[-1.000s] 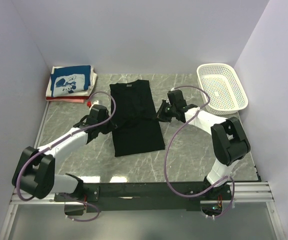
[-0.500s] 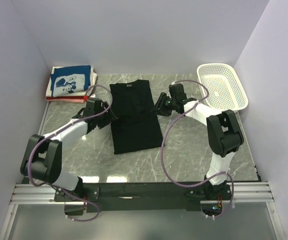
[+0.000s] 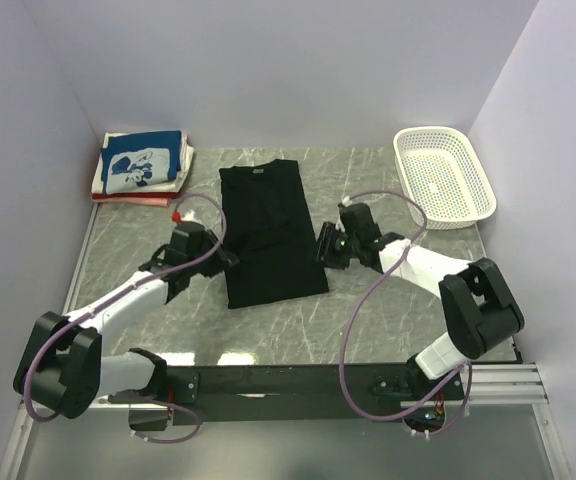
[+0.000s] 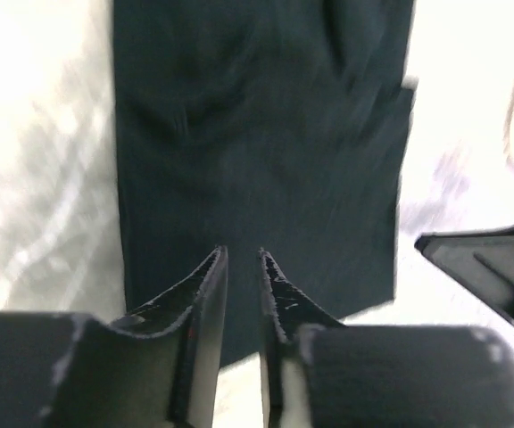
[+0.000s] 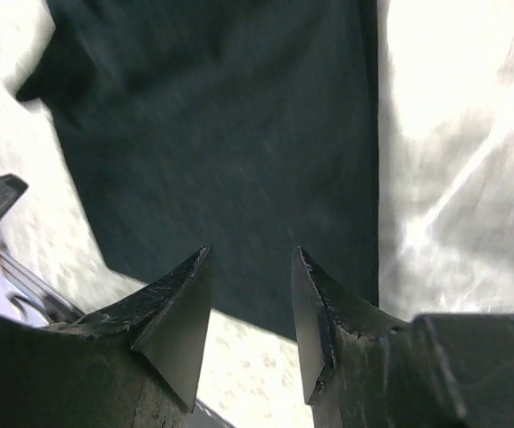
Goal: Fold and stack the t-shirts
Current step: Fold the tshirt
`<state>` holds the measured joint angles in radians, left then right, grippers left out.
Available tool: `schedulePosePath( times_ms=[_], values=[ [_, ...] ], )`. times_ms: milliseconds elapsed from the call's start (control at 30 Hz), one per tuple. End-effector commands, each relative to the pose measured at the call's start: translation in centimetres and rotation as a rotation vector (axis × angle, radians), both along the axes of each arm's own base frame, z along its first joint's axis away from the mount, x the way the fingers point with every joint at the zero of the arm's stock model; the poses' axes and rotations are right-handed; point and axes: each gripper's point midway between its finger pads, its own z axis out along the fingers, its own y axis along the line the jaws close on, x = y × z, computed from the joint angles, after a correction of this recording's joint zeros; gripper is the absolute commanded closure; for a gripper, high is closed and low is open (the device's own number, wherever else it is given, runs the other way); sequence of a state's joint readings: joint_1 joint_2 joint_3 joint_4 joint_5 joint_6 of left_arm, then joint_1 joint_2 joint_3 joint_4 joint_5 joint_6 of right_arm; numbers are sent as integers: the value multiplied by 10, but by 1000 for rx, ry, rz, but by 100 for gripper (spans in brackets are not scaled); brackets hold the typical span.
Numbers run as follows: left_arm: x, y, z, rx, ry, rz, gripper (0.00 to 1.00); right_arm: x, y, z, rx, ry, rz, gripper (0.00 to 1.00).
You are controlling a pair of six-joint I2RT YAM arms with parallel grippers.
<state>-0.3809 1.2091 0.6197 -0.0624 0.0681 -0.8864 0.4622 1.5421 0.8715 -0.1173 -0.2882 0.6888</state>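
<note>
So your black t-shirt is lying flat in the middle of the table, folded into a long narrow strip that runs from the upper centre of the overhead view down toward the arms, collar end at the top. The left gripper sits right at the strip's left edge, near its lower end. From the left wrist camera its fingers are only a narrow slit apart with nothing pinched between them, pointing across the cloth, and the shirt's bottom hem is just behind the tips. The right gripper is over on the strip's right edge at about the same height. In its wrist view the fingers are spread a fair bit wider, also holding nothing, with dark fabric filling the frame beyond them. Neither gripper is actually touching the cloth. Up in the upper left corner there's a folded stack with the blue printed t-shirt on top and a red t-shirt peeking out underneath. The white basket is at the upper right, well away from the shirts.
</note>
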Motion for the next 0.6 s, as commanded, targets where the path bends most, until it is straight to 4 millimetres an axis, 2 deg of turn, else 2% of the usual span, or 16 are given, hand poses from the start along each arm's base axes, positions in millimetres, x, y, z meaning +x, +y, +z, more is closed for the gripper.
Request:
schedulePosePath(
  times_ms=[0, 167, 333, 433, 467, 500, 533, 567],
  values=[
    [-9, -25, 0, -75, -6, -39, 80, -11, 0, 1, 3, -42, 5, 53],
    [-33, -32, -37, -73, 66, -29, 82, -35, -8, -28, -38, 20, 12, 54],
    [-48, -25, -71, -40, 155, -16, 85, -48, -18, -46, -76, 57, 9, 55],
    [-51, -23, -70, -44, 155, -5, 82, -53, -22, -46, -81, 56, 7, 55],
    [-51, -21, -63, -47, 136, -1, 80, -56, -24, -45, -81, 51, 5, 54],
    [-54, -18, -63, -37, 145, 7, 73, -57, -25, -44, -76, 51, 3, 54],
    [-55, -16, -61, -32, 143, 11, 70, -59, -25, -43, -70, 49, 3, 52],
    [-54, -14, -50, -39, 112, 18, 64, -62, -25, -43, -64, 52, 6, 51]
  ],
)
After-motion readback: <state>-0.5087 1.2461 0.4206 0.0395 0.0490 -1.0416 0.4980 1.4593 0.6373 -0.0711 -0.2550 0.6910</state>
